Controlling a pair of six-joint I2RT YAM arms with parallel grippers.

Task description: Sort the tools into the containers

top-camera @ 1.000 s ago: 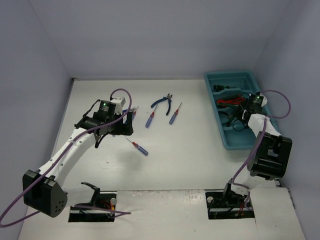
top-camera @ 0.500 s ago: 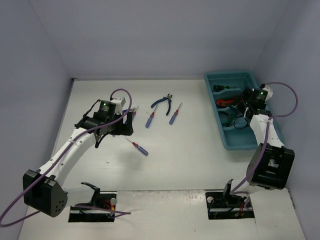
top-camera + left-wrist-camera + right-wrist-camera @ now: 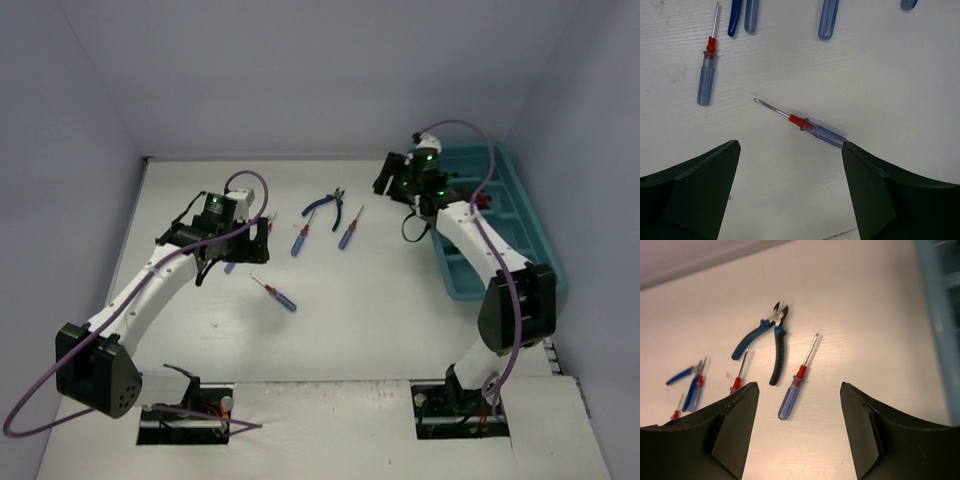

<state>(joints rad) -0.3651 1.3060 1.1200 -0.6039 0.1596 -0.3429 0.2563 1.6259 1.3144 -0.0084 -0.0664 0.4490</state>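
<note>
Where walls [image 3: 300, 80] meet, white table [image 3: 380, 295], teal tray [image 3: 465, 285]

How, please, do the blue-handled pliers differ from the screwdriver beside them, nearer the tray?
The pliers have two opaque blue handles, splayed apart; the screwdriver has one clear handle with a red collar. The pliers end in short jaws, the screwdriver in a thin shaft. Both lie on the table.
</note>
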